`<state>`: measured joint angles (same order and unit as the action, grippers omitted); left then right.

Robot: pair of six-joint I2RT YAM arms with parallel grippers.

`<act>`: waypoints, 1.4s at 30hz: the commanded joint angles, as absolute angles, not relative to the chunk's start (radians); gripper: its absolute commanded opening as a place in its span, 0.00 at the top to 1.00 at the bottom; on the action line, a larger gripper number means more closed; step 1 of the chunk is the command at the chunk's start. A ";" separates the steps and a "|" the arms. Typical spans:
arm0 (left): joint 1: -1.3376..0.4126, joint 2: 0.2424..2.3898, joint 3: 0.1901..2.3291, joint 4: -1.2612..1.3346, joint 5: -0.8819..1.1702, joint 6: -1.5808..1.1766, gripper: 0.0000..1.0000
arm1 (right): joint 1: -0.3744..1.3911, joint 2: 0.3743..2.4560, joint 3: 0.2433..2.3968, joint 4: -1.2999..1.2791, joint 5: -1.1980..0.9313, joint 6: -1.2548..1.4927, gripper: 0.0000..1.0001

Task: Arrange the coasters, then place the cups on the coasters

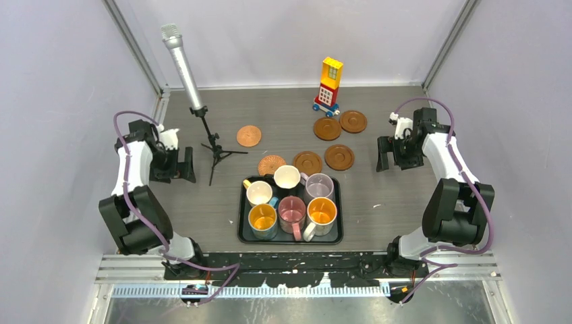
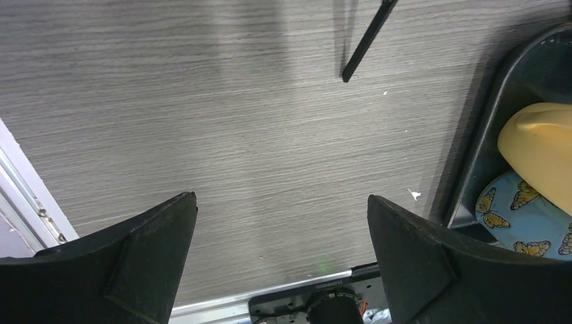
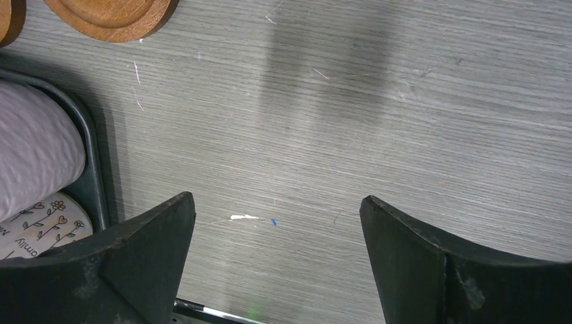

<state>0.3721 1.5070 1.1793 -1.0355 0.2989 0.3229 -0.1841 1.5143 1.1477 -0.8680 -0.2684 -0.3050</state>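
Several round brown coasters lie loose behind the tray: one (image 1: 249,136) at the left, three (image 1: 307,162) along the tray's far edge, two (image 1: 353,121) further back. Several cups stand in the black tray (image 1: 241,217): two cream (image 1: 287,177), lilac (image 1: 320,186), pink (image 1: 292,210), a blue one with orange inside (image 1: 262,218), a whitish one with orange inside (image 1: 322,212). My left gripper (image 1: 179,165) (image 2: 281,199) hangs open over bare table left of the tray. My right gripper (image 1: 391,158) (image 3: 276,200) hangs open right of it, a coaster (image 3: 111,13) and the lilac cup (image 3: 34,155) at its view's left.
A microphone (image 1: 182,61) on a black tripod stands at the back left, one leg (image 2: 367,40) reaching toward my left gripper. A toy block tower (image 1: 329,84) stands at the back centre. Grey walls close in both sides.
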 commanded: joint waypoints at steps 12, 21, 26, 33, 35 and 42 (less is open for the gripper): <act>0.124 1.282 0.962 -0.697 0.302 0.248 0.00 | -0.179 1.508 1.198 -0.881 -0.292 -0.294 0.04; 0.066 1.355 0.925 -0.496 0.289 0.037 0.00 | -0.179 1.506 1.200 -0.883 -0.277 -0.295 0.04; 0.054 1.358 0.871 -0.394 0.267 0.020 0.01 | -0.179 1.497 1.197 -0.888 -0.266 -0.301 0.04; 0.052 1.367 0.832 -0.280 0.189 -0.046 0.04 | -0.179 1.495 1.187 -0.887 -0.259 -0.302 0.04; 0.051 1.369 0.810 -0.223 0.184 -0.060 0.04 | -0.179 1.500 1.188 -0.888 -0.260 -0.301 0.04; 0.040 1.444 0.795 -0.087 0.106 -0.088 0.08 | -0.179 1.526 1.216 -0.894 -0.256 -0.297 0.04</act>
